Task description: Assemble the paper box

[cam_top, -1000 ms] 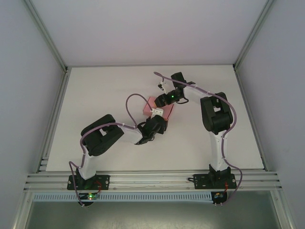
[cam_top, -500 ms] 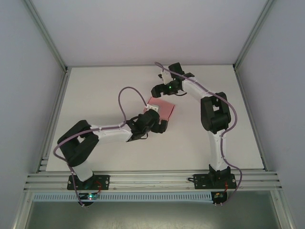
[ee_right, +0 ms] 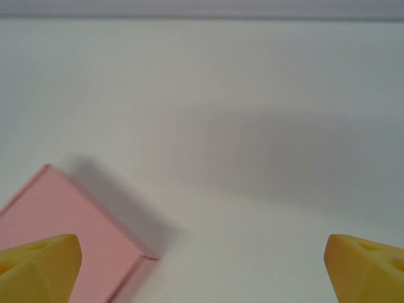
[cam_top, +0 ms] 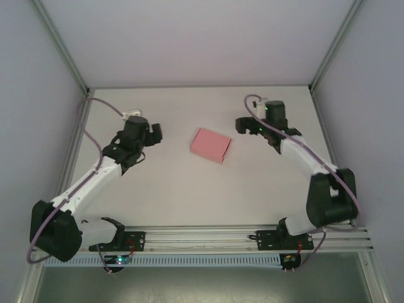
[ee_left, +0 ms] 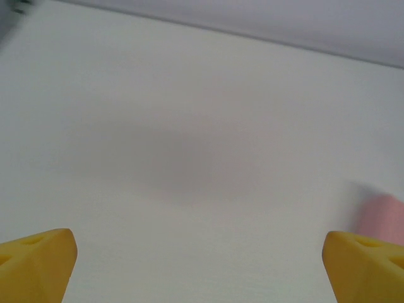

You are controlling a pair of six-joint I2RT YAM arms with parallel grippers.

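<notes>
1. Now the paper box point(cam_top: 211, 145) lies folded shut mid-worktop point(cam_top: 189, 196); assembly looks finished.
2. Left gripper point(cam_top: 150, 132) and right gripper point(cam_top: 243, 124) hang either side, well clear, jaws apart, empty.
3. Next likely calls only for parking both arms.

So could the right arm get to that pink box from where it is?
Probably yes. The right gripper is open and points toward the back edge of the table, not at the pink box, which lies flat a short way off. Just bare table lies between them, so nothing seems to be in the way.
</notes>
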